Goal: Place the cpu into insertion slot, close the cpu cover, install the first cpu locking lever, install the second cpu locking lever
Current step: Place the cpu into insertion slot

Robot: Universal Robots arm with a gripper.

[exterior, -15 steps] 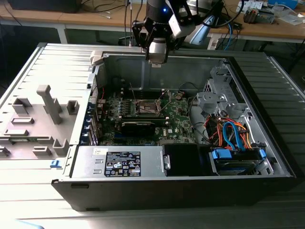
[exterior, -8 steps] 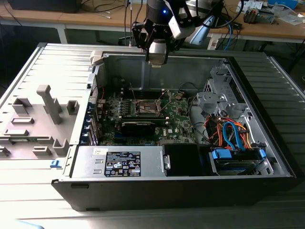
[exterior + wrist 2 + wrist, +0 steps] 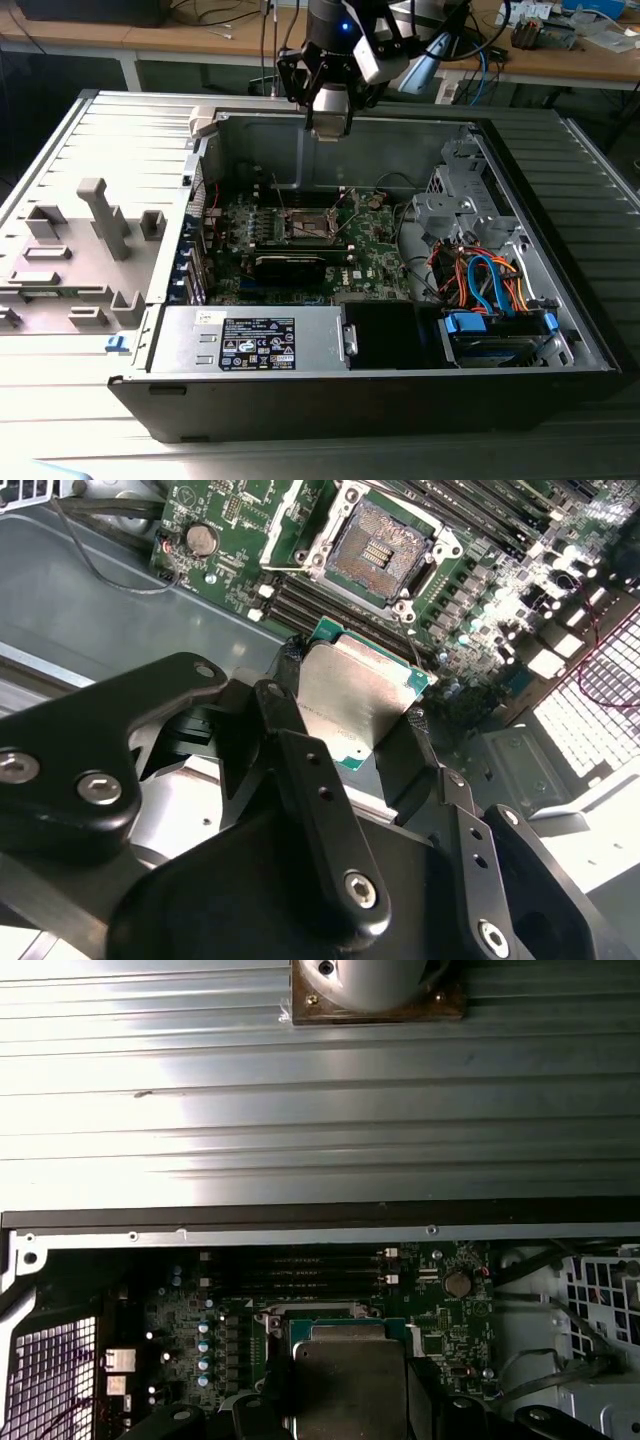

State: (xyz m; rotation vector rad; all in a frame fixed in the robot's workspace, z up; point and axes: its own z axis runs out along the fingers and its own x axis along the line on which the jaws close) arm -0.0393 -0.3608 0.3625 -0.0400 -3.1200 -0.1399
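My gripper (image 3: 352,702) is shut on the cpu (image 3: 355,690), a thin square chip with a silvery top and green edge, pinched between the two black fingers (image 3: 412,742). In the exterior view the gripper (image 3: 328,122) hangs above the open computer case, over its far wall, well above the board. The insertion slot (image 3: 378,542) lies open below and ahead of the chip, its dark contact field bare, and sits mid-board (image 3: 308,222) in the exterior view. The silver cpu cover (image 3: 296,528) is swung up beside the slot. In the first wrist view the cpu (image 3: 350,1380) covers most of the slot.
A round coin battery (image 3: 203,538) and memory slots (image 3: 322,608) flank the socket. A black heatsink block (image 3: 290,266), the power supply (image 3: 255,342) and a drive cage with orange and blue cables (image 3: 490,285) fill the case. Grey fixture blocks (image 3: 100,215) stand at the exterior view's left.
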